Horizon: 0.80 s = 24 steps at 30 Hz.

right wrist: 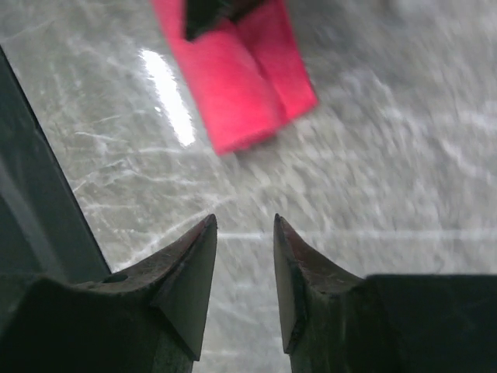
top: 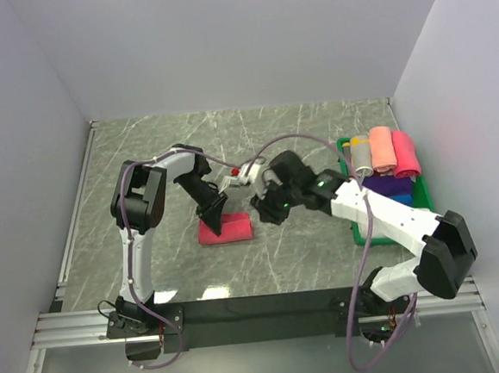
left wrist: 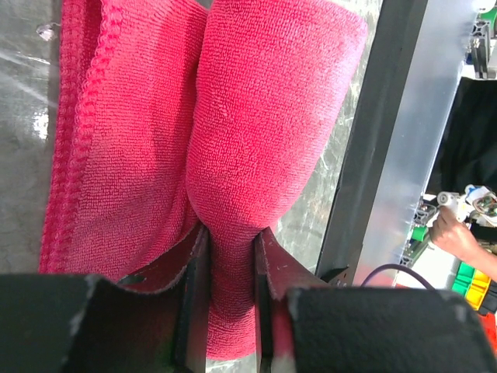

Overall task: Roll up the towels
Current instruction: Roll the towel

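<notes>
The crimson-red towel (top: 228, 230) lies partly rolled on the marble table. My left gripper (top: 214, 222) is shut on its rolled part at the left end; in the left wrist view the roll (left wrist: 264, 140) is pinched between the two fingers and a flat layer lies to its left. My right gripper (top: 260, 210) is open and empty, just right of the towel and above the table. The right wrist view shows the red towel (right wrist: 237, 78) ahead of the open gripper (right wrist: 245, 225), with the left gripper's tip on its far end.
A green tray (top: 423, 192) at the right holds rolled towels: beige (top: 361, 153), salmon (top: 380, 149), pink (top: 404, 153), and purple and blue ones (top: 394, 191). White walls enclose the table. A black rail (top: 268, 306) runs along the near edge.
</notes>
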{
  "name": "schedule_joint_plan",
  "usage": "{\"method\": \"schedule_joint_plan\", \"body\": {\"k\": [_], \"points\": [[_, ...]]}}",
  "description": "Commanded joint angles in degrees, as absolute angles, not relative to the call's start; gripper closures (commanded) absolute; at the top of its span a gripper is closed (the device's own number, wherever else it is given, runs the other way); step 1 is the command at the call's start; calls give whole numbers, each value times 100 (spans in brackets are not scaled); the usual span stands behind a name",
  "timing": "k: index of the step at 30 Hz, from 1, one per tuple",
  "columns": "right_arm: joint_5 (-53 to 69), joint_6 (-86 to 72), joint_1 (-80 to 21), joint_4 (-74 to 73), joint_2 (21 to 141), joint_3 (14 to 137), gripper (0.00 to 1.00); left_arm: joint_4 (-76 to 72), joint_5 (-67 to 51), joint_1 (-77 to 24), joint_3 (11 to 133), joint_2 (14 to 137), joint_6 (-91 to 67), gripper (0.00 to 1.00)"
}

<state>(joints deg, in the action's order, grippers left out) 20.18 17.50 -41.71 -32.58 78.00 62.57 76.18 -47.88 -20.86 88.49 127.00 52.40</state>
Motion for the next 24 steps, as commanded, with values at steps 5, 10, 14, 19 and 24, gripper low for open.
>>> {"method": "schedule_joint_plan", "body": {"k": [5, 10, 14, 19, 24], "points": [[958, 2504, -5414, -2172, 8884, 6731, 40, 6557, -3630, -2083, 8692, 13210, 5748, 81], [844, 3004, -5748, -1890, 9808, 7276, 38, 6504, -3691, -2083, 8631, 13245, 5704, 75], [966, 3321, -5845, -2021, 10308, 7383, 40, 6495, -3656, -2074, 8657, 13263, 5704, 73], [1388, 3436, -5827, -2276, 10652, 7339, 65, 6495, -3770, -2039, 8736, 13272, 5634, 70], [1854, 3384, -5687, -2777, 10924, 7356, 98, 6504, -4192, -1785, 8658, 12939, 5555, 59]]}}
